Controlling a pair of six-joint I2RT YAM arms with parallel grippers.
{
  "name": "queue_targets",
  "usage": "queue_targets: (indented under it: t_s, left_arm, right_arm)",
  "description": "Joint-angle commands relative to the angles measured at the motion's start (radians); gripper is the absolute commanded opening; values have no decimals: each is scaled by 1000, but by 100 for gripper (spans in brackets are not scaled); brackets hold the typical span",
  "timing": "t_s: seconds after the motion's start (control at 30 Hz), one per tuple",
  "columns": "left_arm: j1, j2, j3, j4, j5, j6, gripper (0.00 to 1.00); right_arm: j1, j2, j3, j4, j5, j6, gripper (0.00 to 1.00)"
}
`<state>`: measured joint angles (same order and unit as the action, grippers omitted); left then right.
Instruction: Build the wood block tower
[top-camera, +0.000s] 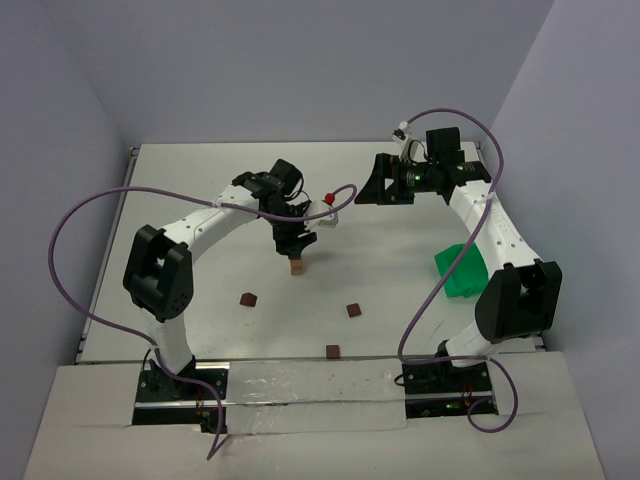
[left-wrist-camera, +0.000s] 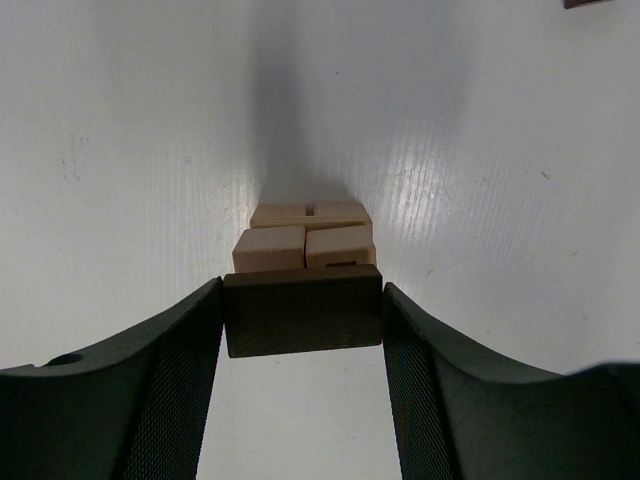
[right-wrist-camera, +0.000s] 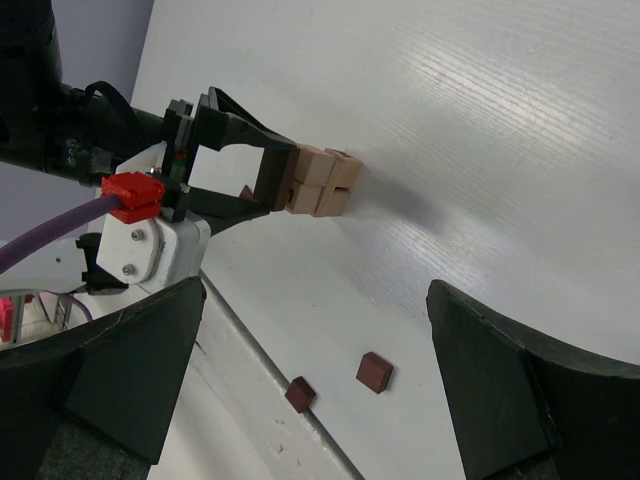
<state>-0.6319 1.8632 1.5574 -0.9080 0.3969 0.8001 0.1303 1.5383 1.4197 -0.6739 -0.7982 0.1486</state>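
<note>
Four light tan wooden blocks (left-wrist-camera: 305, 235) made up the wood block tower (top-camera: 297, 267), which stood near the middle of the white table (top-camera: 200, 200). My left hand (top-camera: 296, 241) was clamped on a dark brown wooden brick (left-wrist-camera: 302, 310) right over them; whether it touched, I could not tell. I judged this the placing step: next, seat the brick square, part gently, lift straight. My right hand (top-camera: 380, 185) hung well away, spread and empty. Three loose dark brown cubes (top-camera: 353, 310) lay nearer my bases.

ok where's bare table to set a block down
Bare: the far-left table beyond the left arm, and the stretch between the tower and the green bin. Crowded: the tower itself, under the left gripper holding a dark brick, and the near middle with loose dark blocks.
</note>
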Motion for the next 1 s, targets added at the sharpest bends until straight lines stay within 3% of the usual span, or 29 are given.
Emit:
queue_targets:
  t_s: [0.0,0.97]
  left_arm:
    - [5,10,48,24,14,21,26]
    - [-5,30,60,3,15,21,39]
  right_arm:
    - [-4,-32,45,21,-15,2,100]
    - [-5,-24,39,24,-13,2,100]
